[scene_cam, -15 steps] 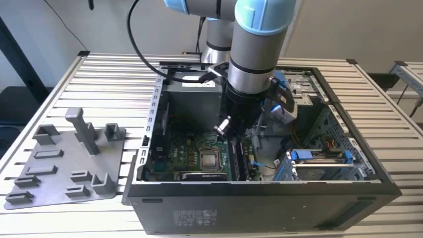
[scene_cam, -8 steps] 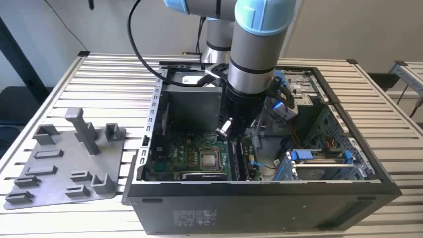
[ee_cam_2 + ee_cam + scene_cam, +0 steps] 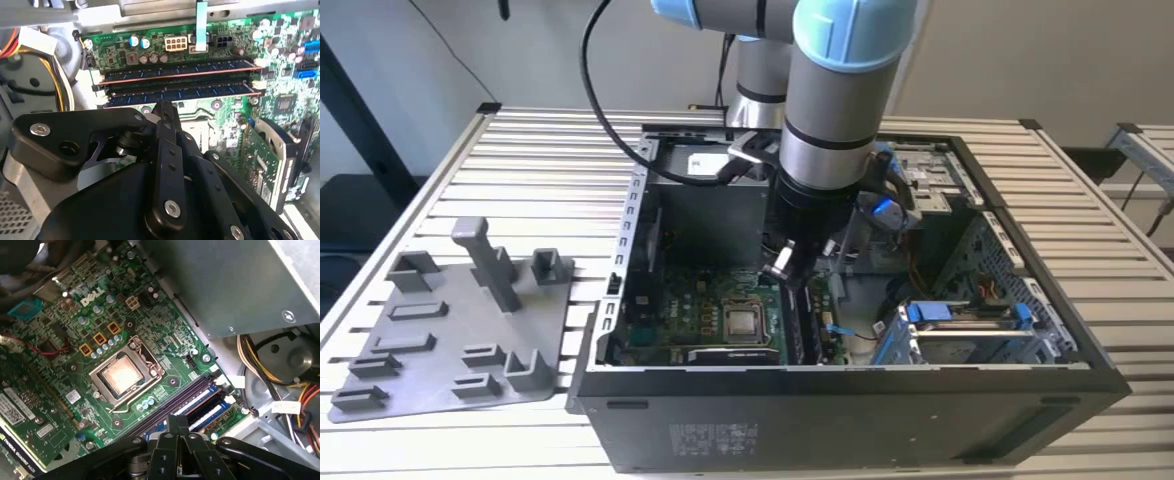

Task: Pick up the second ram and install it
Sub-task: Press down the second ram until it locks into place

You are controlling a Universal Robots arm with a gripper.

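Note:
Two long dark ram sticks lie side by side in the motherboard's slots in the second wrist view. The second ram is the stick just beyond my fingertips; the other stick lies behind it. My gripper is shut with nothing between its fingers, its tip right at the near stick's edge, at or just above it. In the first wrist view the gripper hovers over the slot bank. In the exterior view the gripper reaches down inside the open computer case, above the motherboard.
The case walls enclose the gripper on all sides. A silver processor sits beside the slots, and an expansion card stands farther off. Power cables bundle near the slot ends. A grey holder tray lies on the exterior view's left.

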